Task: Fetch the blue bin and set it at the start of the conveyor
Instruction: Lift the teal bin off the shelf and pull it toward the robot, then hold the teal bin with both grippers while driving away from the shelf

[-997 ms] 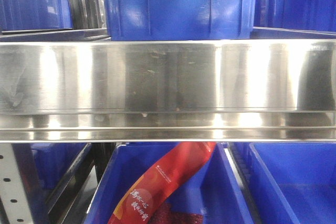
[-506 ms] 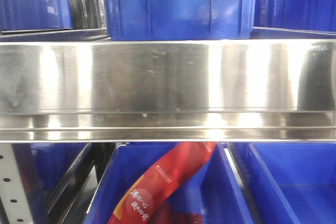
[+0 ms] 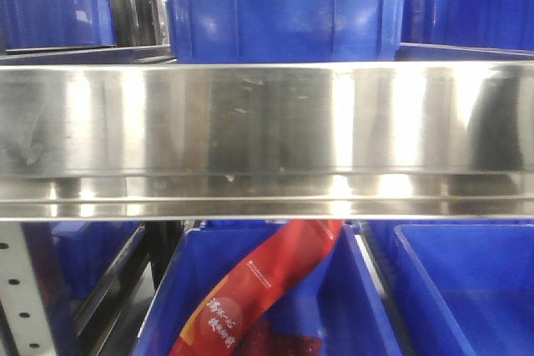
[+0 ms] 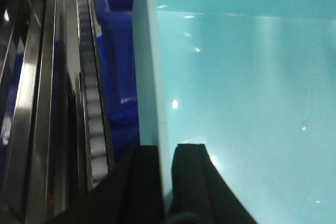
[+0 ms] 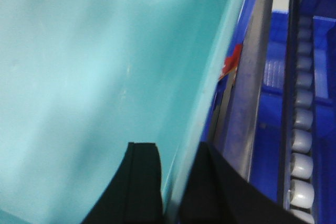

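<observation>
Two tools pinch the blue bin [image 4: 241,103] by opposite walls: the left tool [image 4: 167,153] is clenched over its left rim beside the roller track [image 4: 94,114], and the right tool [image 5: 176,150] grips the right wall likewise. With no conveyor start in view, the carry likely lies ahead; uneven arm motion could twist the smooth thin walls free, or knock the bin against the stainless shelf rail [image 3: 267,122].
</observation>
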